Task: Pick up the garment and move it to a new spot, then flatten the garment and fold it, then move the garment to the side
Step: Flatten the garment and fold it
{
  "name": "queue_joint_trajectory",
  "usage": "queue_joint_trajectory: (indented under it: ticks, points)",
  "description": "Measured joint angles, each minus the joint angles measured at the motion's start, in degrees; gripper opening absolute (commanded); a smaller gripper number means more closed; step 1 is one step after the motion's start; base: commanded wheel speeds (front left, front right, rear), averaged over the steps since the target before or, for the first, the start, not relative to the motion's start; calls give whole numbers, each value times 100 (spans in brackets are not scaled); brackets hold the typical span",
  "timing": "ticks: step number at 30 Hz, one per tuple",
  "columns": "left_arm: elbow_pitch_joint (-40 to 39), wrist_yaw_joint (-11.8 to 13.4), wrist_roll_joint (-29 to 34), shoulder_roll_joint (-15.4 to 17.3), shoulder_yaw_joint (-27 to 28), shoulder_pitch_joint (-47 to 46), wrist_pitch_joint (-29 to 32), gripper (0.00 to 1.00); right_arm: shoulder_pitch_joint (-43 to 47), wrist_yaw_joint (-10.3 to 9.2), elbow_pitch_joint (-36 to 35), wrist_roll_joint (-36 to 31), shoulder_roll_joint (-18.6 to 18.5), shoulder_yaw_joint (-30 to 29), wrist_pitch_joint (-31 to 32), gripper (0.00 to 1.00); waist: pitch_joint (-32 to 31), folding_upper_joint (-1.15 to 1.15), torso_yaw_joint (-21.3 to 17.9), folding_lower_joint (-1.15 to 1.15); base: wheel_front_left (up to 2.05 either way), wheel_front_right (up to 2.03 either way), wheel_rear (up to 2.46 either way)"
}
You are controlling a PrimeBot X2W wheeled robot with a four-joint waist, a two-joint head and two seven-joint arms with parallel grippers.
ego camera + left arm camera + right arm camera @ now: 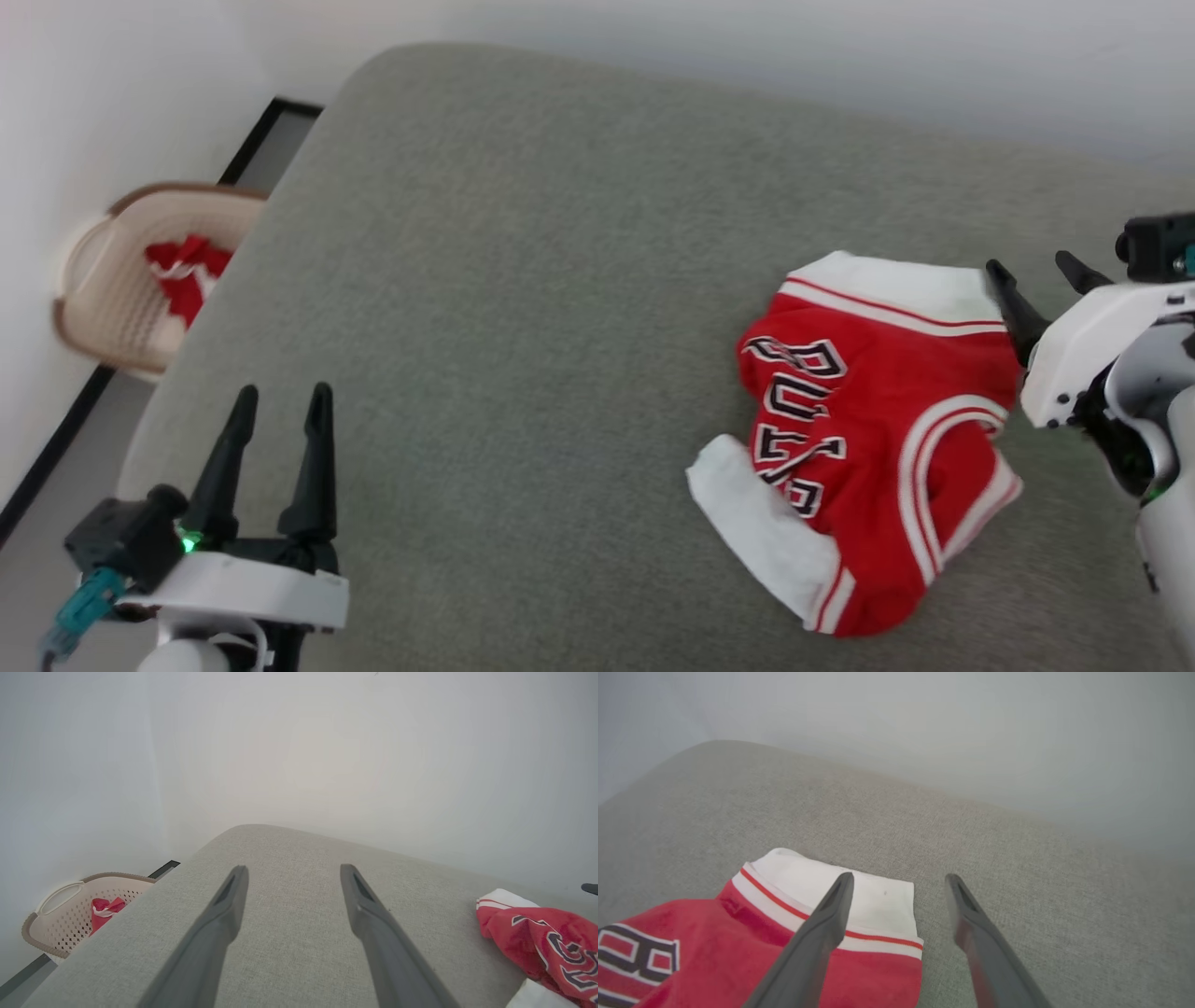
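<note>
The garment [868, 439], a red jersey with white sleeves and black lettering, lies loosely bunched on the right part of the grey cushion [523, 308]. Its edge also shows in the left wrist view as the garment [542, 942] at the lower right. My right gripper [1034, 268] is open at the garment's upper right corner; in the right wrist view the right gripper [899, 879] has one finger over the white sleeve [873, 896] and the other over bare cushion. My left gripper [282, 401] stands open over the cushion's near left, far from the garment, also seen as the left gripper [290, 870].
A beige laundry basket [112, 280] with red cloth in it stands on the floor left of the cushion, against the white wall. The cushion's left edge drops to the floor beside a dark baseboard strip [261, 131]. A white wall runs behind the cushion.
</note>
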Motion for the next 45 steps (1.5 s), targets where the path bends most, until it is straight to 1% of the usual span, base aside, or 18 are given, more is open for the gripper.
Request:
queue_joint_trajectory:
  ticks: [6,10,15,16,17,18,22,26,31,34,40,45]
  points:
    - [170,-176,198,-269,76,-224,0,100,-583,0,818,78,-156,96,575,100,292,0,351,0,0,0,0]
    - [276,-227,268,-383,123,-322,0,100,-937,0,1372,142,-197,191,1107,100,470,0,526,0,0,0,0]
    - [353,-235,291,-485,143,-393,0,100,-1417,0,1831,213,-258,310,1714,100,631,0,684,0,0,0,0]
    - [361,-246,296,-498,140,-416,0,100,-1496,0,1915,237,-259,324,1809,87,654,0,707,0,0,0,0]
    - [365,-255,296,-500,123,-425,0,100,-1571,0,1993,243,-274,354,1936,20,671,0,726,0,0,0,0]
    - [367,-255,292,-500,107,-427,0,100,-1645,0,2053,240,-283,386,2035,0,683,0,741,0,0,0,0]
    - [398,-255,276,-479,136,-428,0,100,-1794,0,2172,230,-280,492,2073,0,680,0,733,0,0,0,0]
    - [400,-255,279,-426,118,-405,0,100,-1811,1,2183,231,-256,556,1850,0,622,0,664,0,0,0,0]
    - [356,-256,307,-337,202,-346,0,100,-1734,1,2100,313,-409,500,1537,0,500,0,512,0,0,0,0]
    - [321,-259,323,-285,244,-294,0,100,-1579,1,1973,421,-510,393,1370,0,421,0,377,0,0,0,0]
    - [269,-259,356,-172,285,-202,0,100,-1120,0,1678,695,-810,63,1234,0,258,0,50,0,0,0,0]
    - [263,-259,396,-63,279,-166,0,100,-528,1,1359,755,-881,-385,1240,0,124,0,-241,0,0,0,0]
